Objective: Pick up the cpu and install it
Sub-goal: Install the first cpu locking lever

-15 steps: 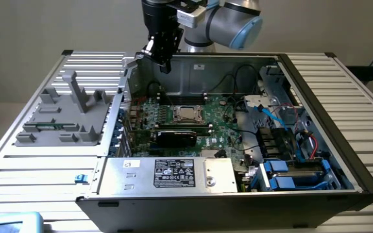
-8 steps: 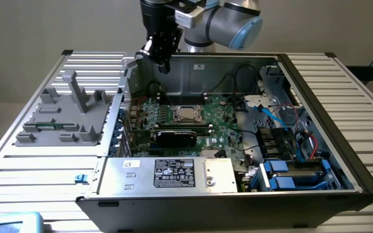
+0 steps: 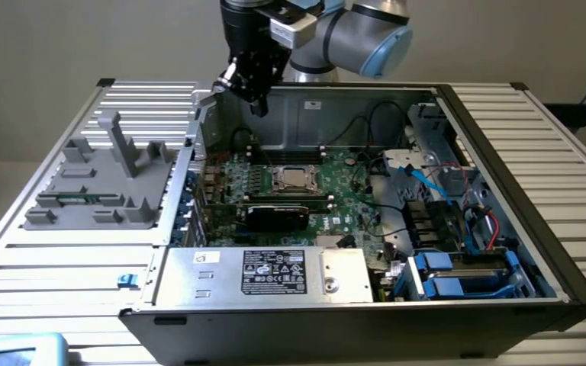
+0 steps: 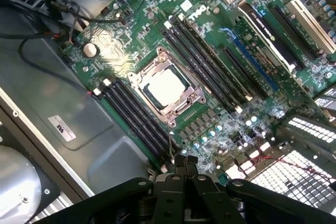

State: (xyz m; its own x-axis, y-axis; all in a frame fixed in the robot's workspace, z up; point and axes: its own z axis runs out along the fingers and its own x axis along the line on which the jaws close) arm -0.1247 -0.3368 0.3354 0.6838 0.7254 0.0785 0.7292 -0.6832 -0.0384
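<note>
Well, the arm (image 3: 369, 34) hangs over the back edge of the open case (image 3: 365, 107), and its gripper (image 3: 259, 105) points down, up in the air well above the board (image 3: 359, 194). The fingers (image 4: 179, 165) are closed, pressed tip to tip, with no grip on anything. The cpu (image 3: 294, 179) lies flat in its socket (image 3: 272, 169) in the middle of the board, silver top up, well apart from the gripper. In the wrist view the cpu (image 4: 165, 86) sits square inside the metal socket frame (image 4: 181, 109), with dark memory slots (image 4: 131, 111) running along both sides of it. Lower in the exterior view a black card (image 3: 278, 215) stands just beside the socket, and a silver box (image 3: 272, 273) with a label sits at the case's front edge. A grey tray (image 3: 100, 183) rests on the slatted table (image 3: 548, 145) at the exterior view's left, outside the case
</note>
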